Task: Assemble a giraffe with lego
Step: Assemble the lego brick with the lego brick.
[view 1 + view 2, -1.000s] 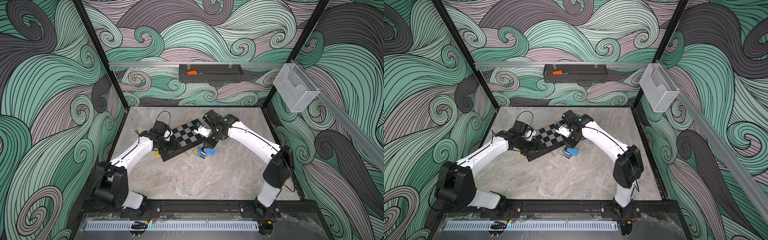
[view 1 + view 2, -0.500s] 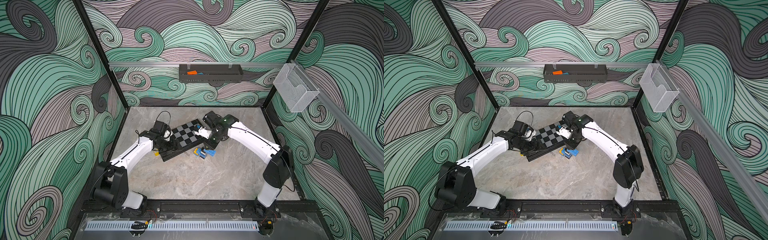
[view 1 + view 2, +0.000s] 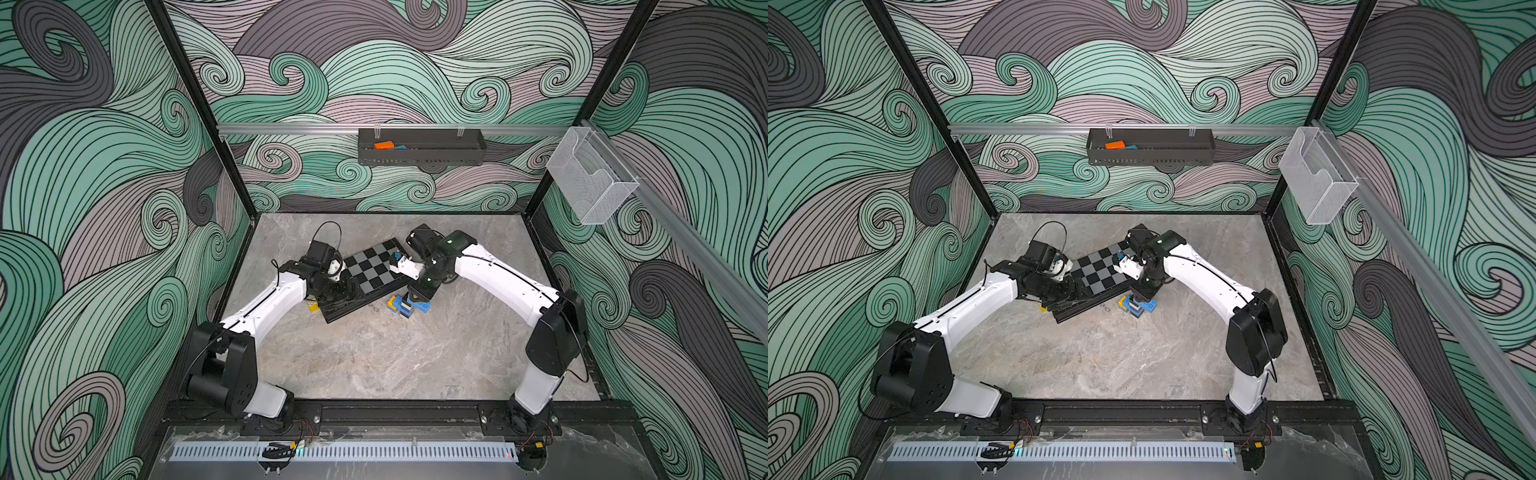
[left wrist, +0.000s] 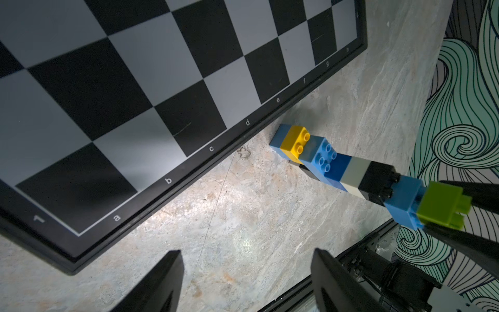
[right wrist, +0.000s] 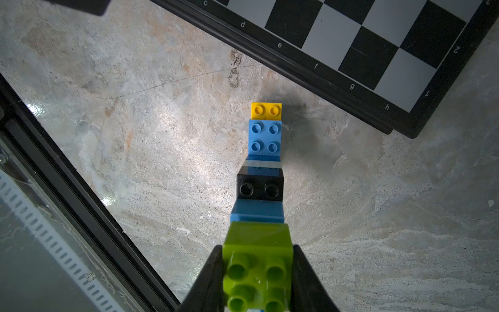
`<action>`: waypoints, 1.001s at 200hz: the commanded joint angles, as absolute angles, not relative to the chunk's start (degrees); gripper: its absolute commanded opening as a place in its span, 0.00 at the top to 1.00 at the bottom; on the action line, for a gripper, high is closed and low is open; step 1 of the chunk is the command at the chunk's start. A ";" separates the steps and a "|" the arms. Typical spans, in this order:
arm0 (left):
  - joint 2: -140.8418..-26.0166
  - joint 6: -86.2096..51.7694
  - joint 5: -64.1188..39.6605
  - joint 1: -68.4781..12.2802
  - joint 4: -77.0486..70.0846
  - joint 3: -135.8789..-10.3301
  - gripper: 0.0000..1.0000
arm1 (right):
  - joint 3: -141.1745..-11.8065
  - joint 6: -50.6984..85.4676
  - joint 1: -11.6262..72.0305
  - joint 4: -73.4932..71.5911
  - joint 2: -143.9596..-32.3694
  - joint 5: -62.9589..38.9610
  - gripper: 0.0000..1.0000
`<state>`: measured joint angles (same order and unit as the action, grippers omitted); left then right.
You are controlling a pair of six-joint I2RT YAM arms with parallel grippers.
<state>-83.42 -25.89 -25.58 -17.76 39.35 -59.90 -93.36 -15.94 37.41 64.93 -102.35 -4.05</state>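
Giraffe [image 5: 260, 186] of blue, black, white, yellow bricks, standing beside chequered board [image 5: 351, 54], lime-green brick [image 5: 258, 243] topmost

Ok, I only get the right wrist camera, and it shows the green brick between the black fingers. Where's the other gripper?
Observer: The left gripper hangs open and empty by the chequered board, apart from the giraffe.
Operator: Any bricks lying around?
Observer: One yellow brick lies on the table at the board's corner near that gripper.
Operator: And on the back wall?
Observer: A black tray hangs there with an orange piece inside.
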 commanded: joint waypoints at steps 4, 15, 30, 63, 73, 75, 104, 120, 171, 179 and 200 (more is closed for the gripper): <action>-83.92 -24.61 -26.37 -17.99 40.06 -62.01 0.21 | -92.77 -16.53 36.73 65.92 -104.39 -5.19 0.86; -83.93 -24.61 -26.35 -18.02 39.99 -61.98 0.22 | -92.83 -16.73 36.74 65.92 -104.65 -5.18 0.86; -83.85 -24.61 -26.31 -18.02 39.99 -61.96 0.22 | -92.60 -16.74 36.65 65.92 -104.94 -5.02 0.86; -83.76 -24.77 -26.28 -18.02 40.03 -61.79 0.22 | -91.46 -16.28 36.47 65.97 -105.06 -5.03 0.86; -83.70 -24.70 -26.28 -18.02 39.99 -61.70 0.22 | -91.21 -16.35 36.47 65.97 -105.03 -5.10 0.86; -83.75 -24.68 -26.28 -18.02 39.99 -61.70 0.22 | -91.16 -16.30 36.47 65.93 -105.03 -5.10 0.85; -83.76 -24.78 -26.28 -17.98 40.01 -61.79 0.21 | -90.72 -16.39 36.39 65.91 -104.88 -5.14 0.86; -83.76 -24.83 -26.27 -18.02 40.01 -61.87 0.22 | -90.68 -16.46 36.39 65.96 -104.72 -5.27 0.86; -83.44 -25.13 -26.19 -18.02 39.96 -61.61 0.21 | -91.14 -16.69 36.30 65.96 -105.03 -5.91 0.86; -83.39 -25.22 -26.19 -18.01 39.97 -61.55 0.22 | -90.98 -16.82 36.30 65.96 -105.12 -5.72 0.86; -83.16 -25.28 -26.18 -18.02 39.91 -61.52 0.22 | -90.38 -17.14 36.30 66.02 -104.87 -5.34 0.86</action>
